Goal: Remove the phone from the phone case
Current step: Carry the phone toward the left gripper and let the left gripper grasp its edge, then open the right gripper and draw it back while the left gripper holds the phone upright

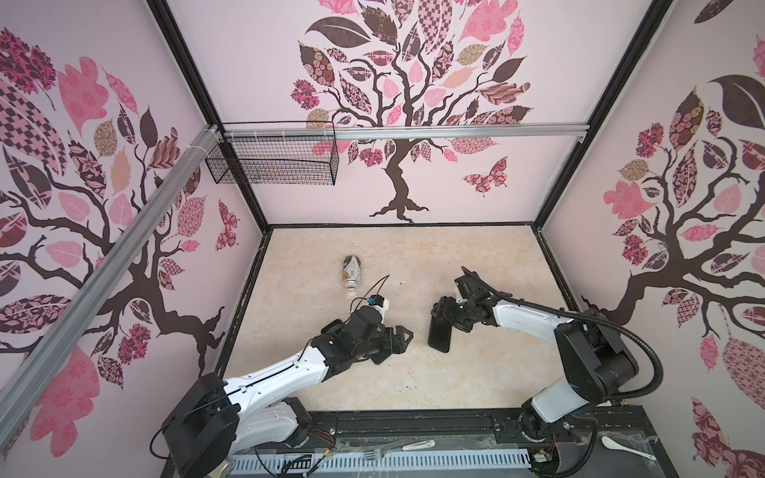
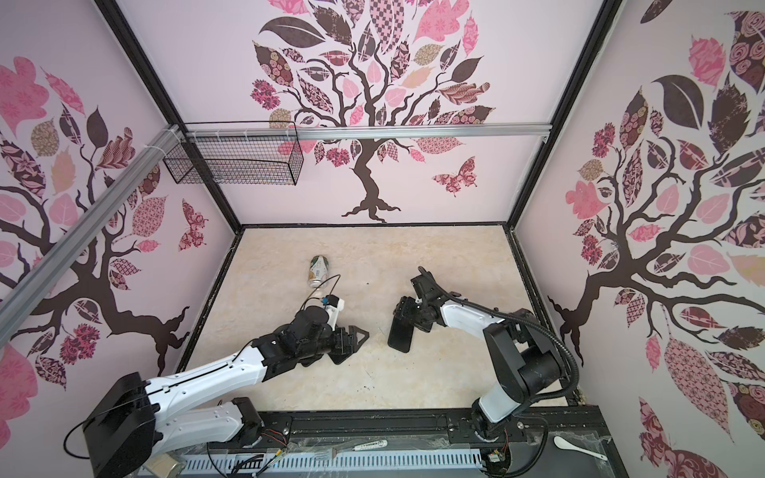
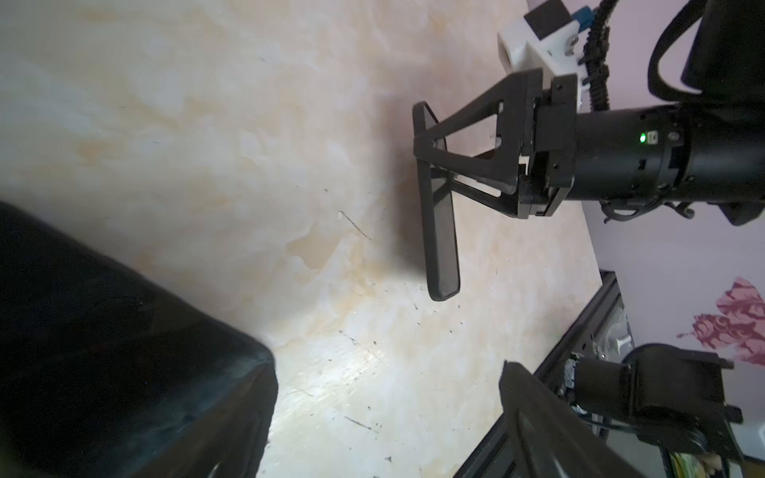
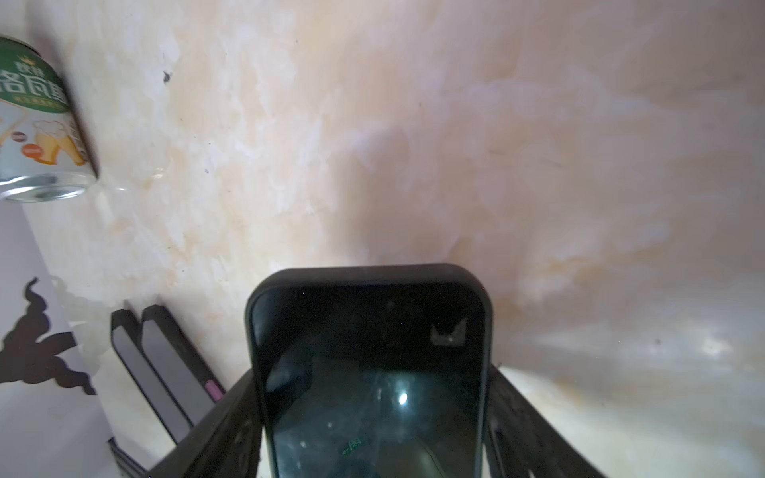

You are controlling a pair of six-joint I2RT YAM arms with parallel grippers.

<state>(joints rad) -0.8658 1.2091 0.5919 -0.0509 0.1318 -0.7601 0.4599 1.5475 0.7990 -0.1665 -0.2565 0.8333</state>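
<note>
While outstretched, right claw (image 1: 443, 312) around phone (image 1: 439, 337)

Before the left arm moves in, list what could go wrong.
1. The right gripper clamps the cased phone near one end only. The free end sticks out, so a push from the open left gripper could twist it loose.
2. Its jaws squeeze the long edges, which may pin the handset inside rather than free it.
3. The can lies on its side beyond the left arm and could roll if nudged.
</note>
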